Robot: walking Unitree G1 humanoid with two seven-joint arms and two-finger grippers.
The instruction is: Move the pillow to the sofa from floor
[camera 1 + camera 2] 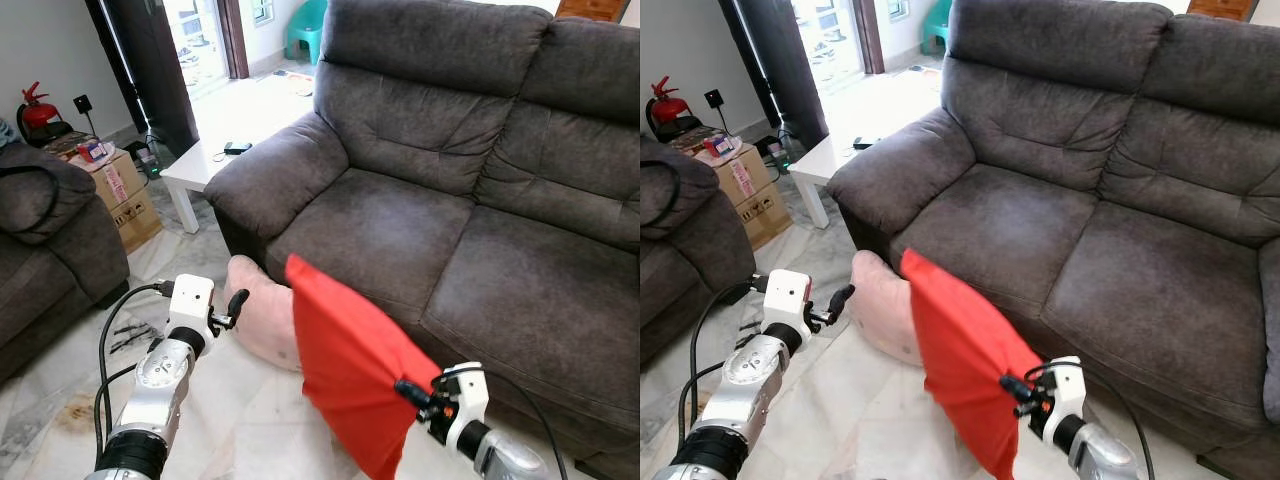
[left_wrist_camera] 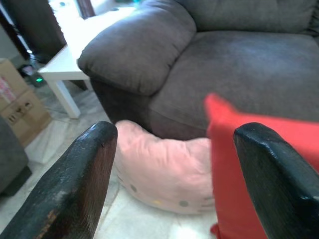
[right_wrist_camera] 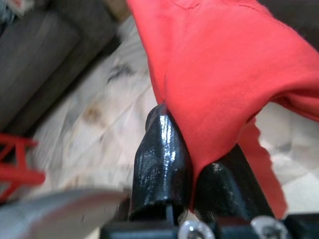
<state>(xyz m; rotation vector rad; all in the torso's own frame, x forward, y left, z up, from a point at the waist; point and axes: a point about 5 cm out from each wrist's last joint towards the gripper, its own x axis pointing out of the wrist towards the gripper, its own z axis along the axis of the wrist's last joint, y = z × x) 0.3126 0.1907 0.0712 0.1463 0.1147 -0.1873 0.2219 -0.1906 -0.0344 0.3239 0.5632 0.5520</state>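
Looking from the head, we hold the red pillow (image 1: 350,360) off the floor before the sofa (image 1: 480,250), not yet on it. Right gripper (image 3: 192,164) pinches its edge; left gripper (image 2: 174,174) spread, empty.

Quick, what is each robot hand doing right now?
Left gripper: open, holding nothing, pointed toward the pink pillow.
Right gripper: jaws shut on the red pillow.
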